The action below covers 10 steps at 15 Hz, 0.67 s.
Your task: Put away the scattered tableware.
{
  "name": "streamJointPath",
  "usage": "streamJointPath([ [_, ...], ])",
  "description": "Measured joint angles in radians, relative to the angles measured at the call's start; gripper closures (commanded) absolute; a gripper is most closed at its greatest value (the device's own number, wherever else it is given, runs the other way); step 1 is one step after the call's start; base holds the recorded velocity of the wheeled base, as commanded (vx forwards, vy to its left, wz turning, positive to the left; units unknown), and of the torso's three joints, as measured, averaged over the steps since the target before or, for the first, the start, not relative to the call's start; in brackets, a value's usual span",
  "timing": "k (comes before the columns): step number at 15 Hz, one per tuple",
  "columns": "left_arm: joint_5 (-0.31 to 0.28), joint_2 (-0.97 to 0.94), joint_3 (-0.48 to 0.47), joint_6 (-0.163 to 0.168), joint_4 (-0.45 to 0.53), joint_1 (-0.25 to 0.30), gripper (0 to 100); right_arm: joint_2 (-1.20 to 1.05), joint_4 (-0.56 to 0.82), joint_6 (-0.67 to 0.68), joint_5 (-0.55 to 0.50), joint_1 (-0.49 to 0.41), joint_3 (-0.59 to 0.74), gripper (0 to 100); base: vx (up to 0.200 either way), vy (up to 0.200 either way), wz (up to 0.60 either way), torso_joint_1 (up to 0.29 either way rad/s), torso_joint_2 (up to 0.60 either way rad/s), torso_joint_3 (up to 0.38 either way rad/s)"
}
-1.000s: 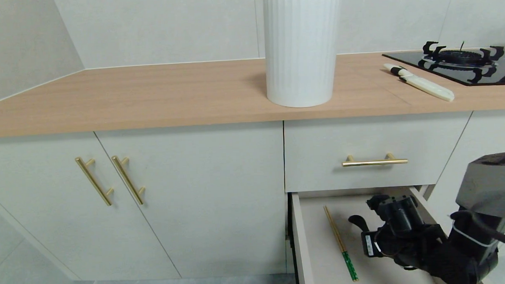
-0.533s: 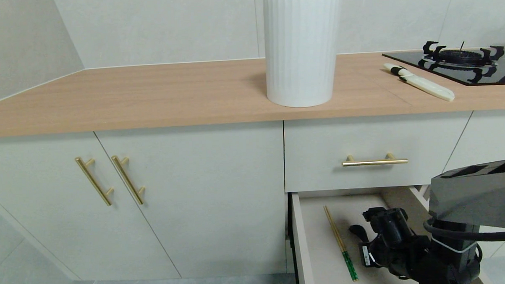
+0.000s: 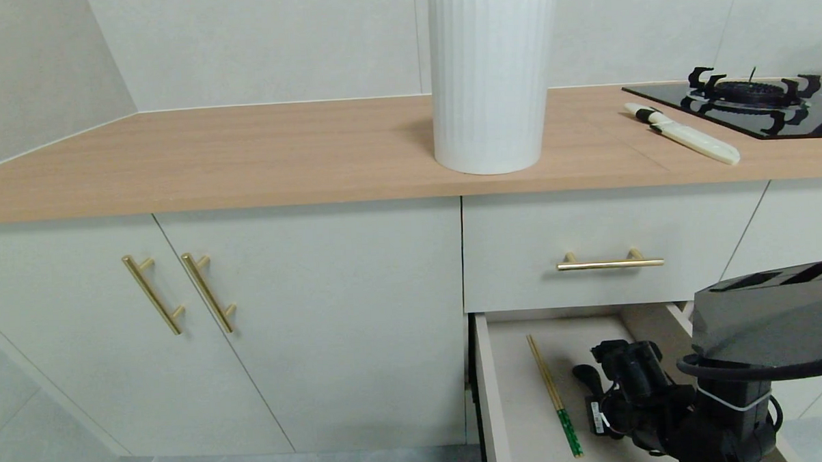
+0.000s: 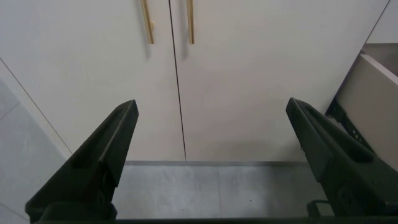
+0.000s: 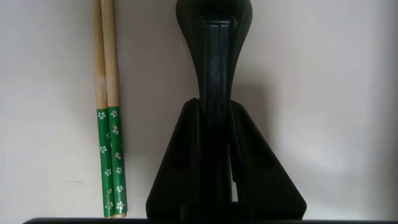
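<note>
In the open lower drawer [image 3: 509,392], my right gripper [image 3: 618,382] is shut on the handle of a black spoon [image 3: 584,374], whose bowl points toward the drawer's back. The right wrist view shows the spoon [image 5: 214,37] running between the gripper [image 5: 214,134] fingers, just over the drawer floor. A pair of bamboo chopsticks [image 3: 553,397] with green flowered ends lies flat beside it, to the spoon's left [image 5: 107,106]. My left gripper [image 4: 211,149] hangs open low in front of the cabinet doors, holding nothing. A cream-handled knife [image 3: 685,139] lies on the counter.
A tall white ribbed container [image 3: 491,78] stands on the wooden counter [image 3: 244,155]. A black gas hob [image 3: 755,103] is at the far right. The drawer above has a gold handle [image 3: 610,264] and is closed. Two gold handles [image 4: 147,22] mark the cabinet doors.
My right gripper with the spoon has slid a little left and lower in the drawer, and the right arm's upper link has shifted left. The chopsticks have not moved.
</note>
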Motion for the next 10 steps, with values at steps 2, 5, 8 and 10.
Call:
streamJointPath([
  [2, 0.000, 0.000, 0.000, 0.000, 0.000, 0.000, 0, 0.001, 0.000, -0.001, 0.000, 0.000, 0.000, 0, 0.000, 0.000, 0.00, 0.000, 0.00, 0.000],
  [5, 0.000, 0.000, 0.000, 0.000, 0.000, 0.000, 0, 0.003, 0.000, -0.001, -0.001, 0.000, -0.001, 0, 0.000, 0.000, 0.00, 0.000, 0.00, 0.000],
  [8, 0.000, 0.000, 0.000, 0.000, 0.000, 0.000, 0, 0.002, 0.000, -0.001, -0.001, 0.000, 0.000, 0, 0.000, 0.000, 0.00, 0.000, 0.00, 0.000],
  [10, 0.000, 0.000, 0.000, 0.000, 0.000, 0.000, 0, -0.007, 0.001, -0.001, -0.003, 0.000, 0.003, 0, 0.000, 0.000, 0.00, 0.000, 0.00, 0.000],
])
